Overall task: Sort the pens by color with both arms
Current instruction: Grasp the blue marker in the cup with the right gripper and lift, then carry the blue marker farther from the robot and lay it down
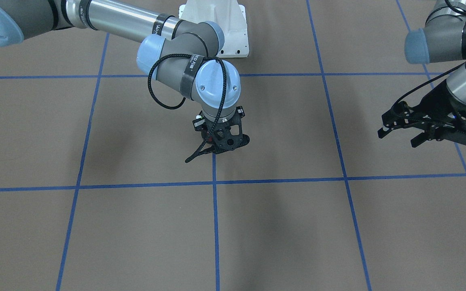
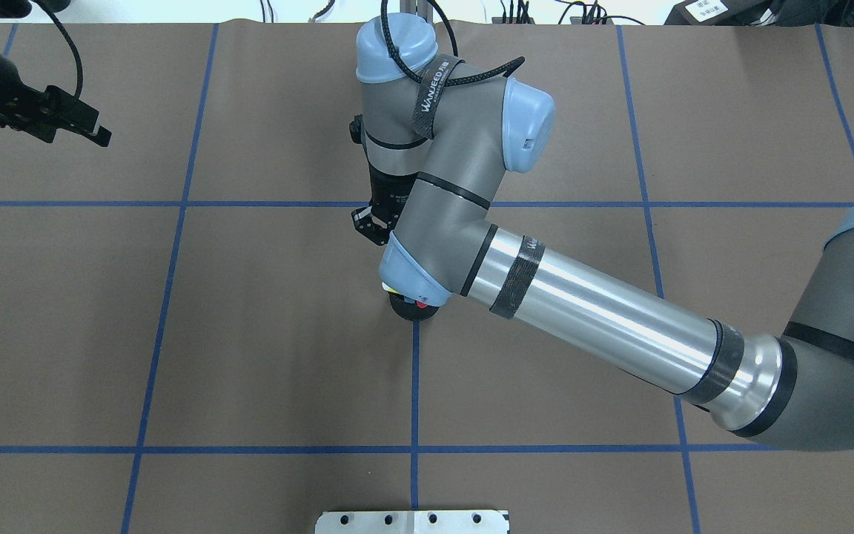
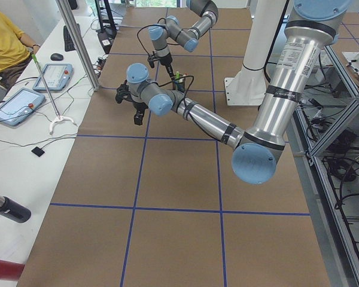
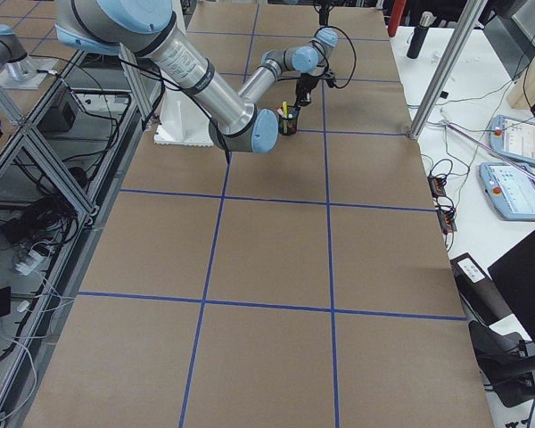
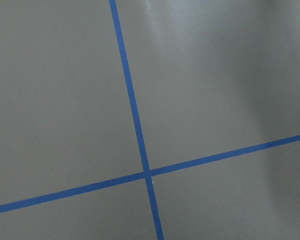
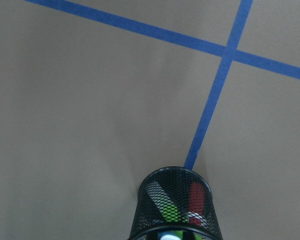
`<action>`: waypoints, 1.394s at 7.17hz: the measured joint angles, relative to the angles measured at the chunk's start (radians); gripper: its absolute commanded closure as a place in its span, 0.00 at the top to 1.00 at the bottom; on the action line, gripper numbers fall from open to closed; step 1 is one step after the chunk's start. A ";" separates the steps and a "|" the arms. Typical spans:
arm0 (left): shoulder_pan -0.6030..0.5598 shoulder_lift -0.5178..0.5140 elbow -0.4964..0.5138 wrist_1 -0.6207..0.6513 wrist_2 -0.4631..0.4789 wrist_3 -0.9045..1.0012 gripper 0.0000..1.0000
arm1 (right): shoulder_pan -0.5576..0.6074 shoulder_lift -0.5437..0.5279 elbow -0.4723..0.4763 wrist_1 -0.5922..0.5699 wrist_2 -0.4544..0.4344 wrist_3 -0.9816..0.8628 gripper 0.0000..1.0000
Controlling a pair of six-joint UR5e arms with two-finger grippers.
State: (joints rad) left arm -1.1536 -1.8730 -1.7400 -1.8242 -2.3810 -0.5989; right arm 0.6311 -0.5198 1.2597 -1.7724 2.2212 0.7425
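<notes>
The pens stand in a black mesh cup (image 2: 412, 310) at the table's centre, on a blue tape line. Through the mesh (image 6: 175, 210) I see a light green pen (image 6: 166, 207) and a red-capped pen (image 6: 197, 199). A red end (image 2: 421, 302) and a yellow tip (image 2: 390, 289) peek out under the right arm's wrist. My right gripper (image 1: 217, 150) hangs directly over the cup, fingers nearly closed, something between them. The blue pen cannot be made out. My left gripper (image 1: 398, 138) hovers open and empty far off at the table's left side.
The white pedestal base (image 1: 217, 24) stands at the robot's edge of the table. Blue tape lines (image 5: 135, 115) grid the brown cover. A person in yellow (image 3: 6, 42) sits at a side table with tablets (image 3: 15, 106) and cables.
</notes>
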 measured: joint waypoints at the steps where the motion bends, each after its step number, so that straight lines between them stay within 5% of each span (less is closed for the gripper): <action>1: 0.000 0.000 0.000 -0.001 -0.001 0.000 1.00 | 0.003 -0.001 0.017 -0.003 -0.001 0.001 0.00; 6: 0.000 -0.001 -0.004 -0.001 -0.002 -0.004 1.00 | 0.080 0.000 0.273 -0.106 -0.044 0.060 0.00; 10: 0.000 -0.002 -0.010 -0.001 -0.004 -0.008 1.00 | 0.100 -0.002 0.350 -0.122 -0.354 0.157 0.00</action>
State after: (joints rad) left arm -1.1535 -1.8745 -1.7496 -1.8254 -2.3848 -0.6074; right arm 0.7314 -0.5220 1.6101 -1.8939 1.8668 0.8997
